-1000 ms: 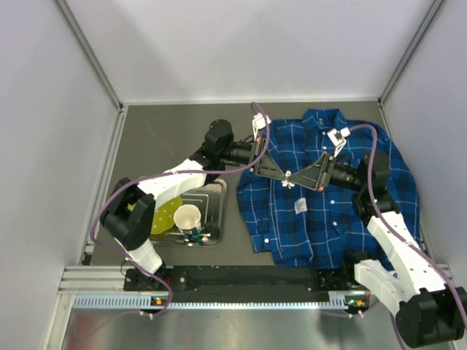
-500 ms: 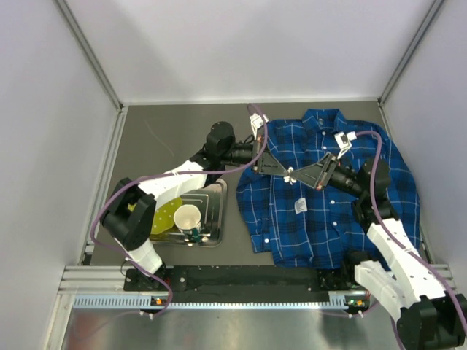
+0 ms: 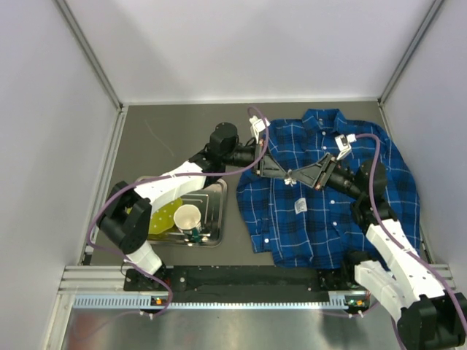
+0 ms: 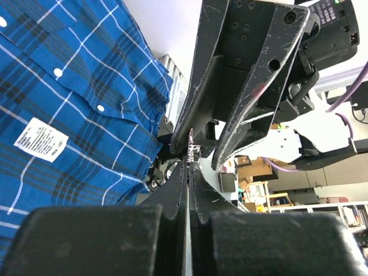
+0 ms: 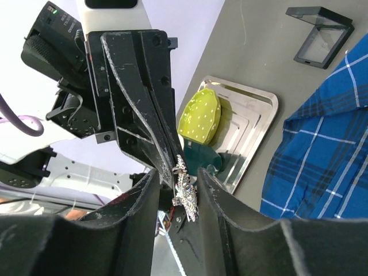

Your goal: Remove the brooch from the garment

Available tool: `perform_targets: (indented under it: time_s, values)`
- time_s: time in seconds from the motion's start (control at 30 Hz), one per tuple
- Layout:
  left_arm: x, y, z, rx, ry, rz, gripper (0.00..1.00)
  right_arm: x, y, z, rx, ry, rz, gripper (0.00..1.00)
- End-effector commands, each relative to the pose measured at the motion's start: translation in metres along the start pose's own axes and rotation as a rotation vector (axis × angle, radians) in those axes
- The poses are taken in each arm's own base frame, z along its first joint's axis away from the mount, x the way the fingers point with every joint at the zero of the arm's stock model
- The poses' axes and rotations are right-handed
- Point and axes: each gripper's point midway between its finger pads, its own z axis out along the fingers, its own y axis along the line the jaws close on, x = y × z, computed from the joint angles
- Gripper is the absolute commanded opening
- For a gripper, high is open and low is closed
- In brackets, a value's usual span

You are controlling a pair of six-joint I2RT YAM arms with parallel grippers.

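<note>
The blue plaid shirt (image 3: 328,211) lies flat at the right of the table; it also shows in the left wrist view (image 4: 69,86) and the right wrist view (image 5: 328,144). The small silvery brooch (image 3: 290,177) is held in the air above the shirt's left front. My left gripper (image 3: 283,173) is shut on it, with the brooch (image 4: 192,152) pinched at the tips of its jaws (image 4: 190,164). My right gripper (image 3: 299,179) faces the left one, open, its two fingers either side of the brooch (image 5: 187,192) with gaps (image 5: 179,184).
A metal tray (image 3: 219,188) left of the shirt holds a paper cup (image 3: 187,217) and a yellow-green bowl (image 3: 164,219). A white cloth tag (image 3: 300,207) sits on the shirt front. An open black box (image 5: 319,34) lies on the table left of the shirt.
My right gripper has barely moved, its fingers now around the brooch. The left gripper has shifted slightly right and still pinches the brooch.
</note>
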Motion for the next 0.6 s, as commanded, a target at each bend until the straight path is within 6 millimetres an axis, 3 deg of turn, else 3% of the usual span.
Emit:
perform_targets:
  time_s: [0.0,0.33,0.57]
  values:
    - [-0.012,-0.026,-0.006,0.028,-0.029,0.095,0.00,-0.010,0.019,-0.001,-0.035,-0.026,-0.046,0.34]
    - [-0.011,-0.025,-0.011,0.018,-0.025,0.089,0.00,-0.022,0.010,-0.013,0.043,-0.057,-0.108,0.54]
    - [-0.018,-0.018,-0.023,-0.031,-0.047,0.032,0.00,-0.018,0.002,-0.017,0.099,-0.007,-0.216,0.57]
